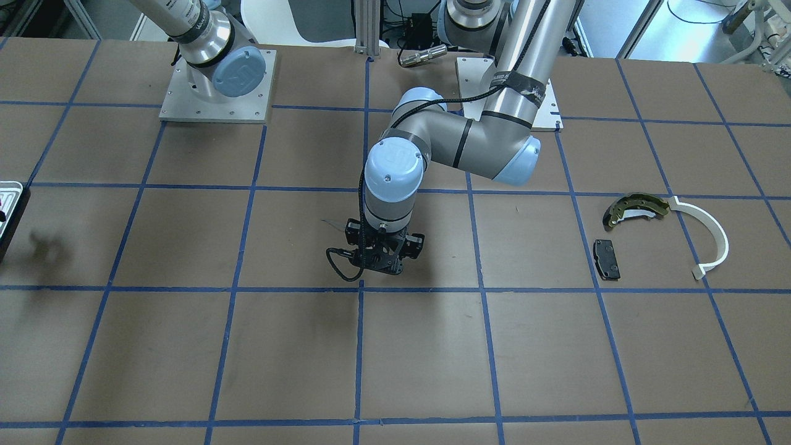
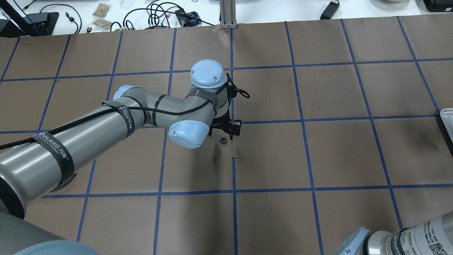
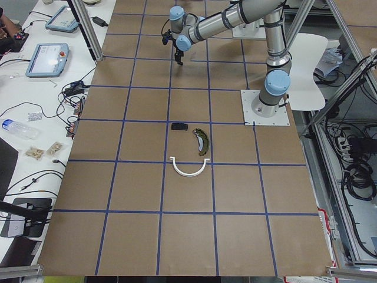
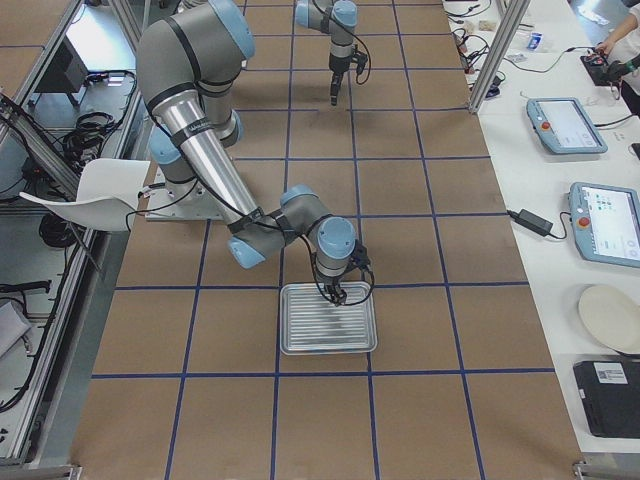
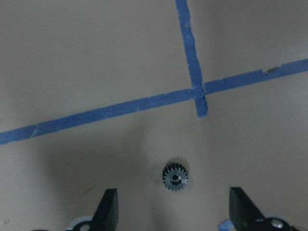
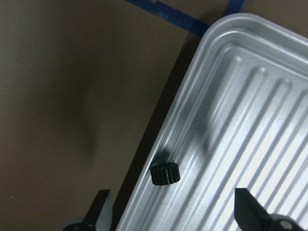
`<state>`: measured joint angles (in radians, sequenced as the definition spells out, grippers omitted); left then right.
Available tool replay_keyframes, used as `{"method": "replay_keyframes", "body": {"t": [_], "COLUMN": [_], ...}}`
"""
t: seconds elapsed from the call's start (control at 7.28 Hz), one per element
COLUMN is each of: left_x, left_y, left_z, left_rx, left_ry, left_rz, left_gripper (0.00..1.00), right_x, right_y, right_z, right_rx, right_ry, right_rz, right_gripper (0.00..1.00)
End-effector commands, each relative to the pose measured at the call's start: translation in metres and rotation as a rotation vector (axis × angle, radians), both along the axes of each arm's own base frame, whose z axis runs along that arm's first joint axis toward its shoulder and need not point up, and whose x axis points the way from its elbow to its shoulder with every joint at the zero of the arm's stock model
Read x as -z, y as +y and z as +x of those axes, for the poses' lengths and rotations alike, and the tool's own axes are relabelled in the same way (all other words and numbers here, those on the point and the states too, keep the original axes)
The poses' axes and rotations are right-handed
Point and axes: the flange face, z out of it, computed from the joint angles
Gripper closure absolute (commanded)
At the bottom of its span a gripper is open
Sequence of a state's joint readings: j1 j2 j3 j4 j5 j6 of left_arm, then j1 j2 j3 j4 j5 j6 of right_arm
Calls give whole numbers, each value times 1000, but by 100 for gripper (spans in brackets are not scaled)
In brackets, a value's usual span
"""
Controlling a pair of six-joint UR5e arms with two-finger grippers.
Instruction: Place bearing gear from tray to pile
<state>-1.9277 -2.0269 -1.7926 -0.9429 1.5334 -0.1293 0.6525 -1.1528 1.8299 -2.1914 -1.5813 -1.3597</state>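
Observation:
A small dark toothed bearing gear [image 5: 175,177] lies on the brown table between the open fingers of my left gripper [image 5: 174,202], which hovers just above it. It also shows in the overhead view [image 2: 223,140], beside the left gripper [image 2: 226,130]. My right gripper [image 6: 173,204] is open over the ribbed white tray [image 6: 250,120], above a second black gear [image 6: 165,173] that lies at the tray's inner edge. The pile is an olive brake shoe [image 1: 636,209], a white arc [image 1: 710,238] and a black pad [image 1: 606,258], well away from the left gripper [image 1: 383,256].
The tray [image 4: 328,320] lies in front of the right arm's base with the right gripper [image 4: 335,297] over its far edge. Blue tape lines cross the table. Cables, tablets and a white plate lie on the benches beside the table.

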Motion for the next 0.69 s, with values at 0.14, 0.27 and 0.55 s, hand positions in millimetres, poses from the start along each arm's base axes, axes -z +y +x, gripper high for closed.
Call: {"method": "replay_keyframes", "body": {"t": [0.14,0.27,0.55], "left_x": [17,17,19], "left_y": [-4,-4,-2], "left_z": [-2,-2,-2], "left_rx": [5,5,5], "left_ry": [2,4,6], "left_rz": [-2,0,6], "left_gripper": [28,29,67], "right_x": [6,4,4], "right_y": [1,0,-2], "right_z": [2,2,0], "right_rx": [47,59,101], "right_ry": [-5,0,18], "right_rz": [2,-1,-15], "right_gripper": [38,39,45]}}
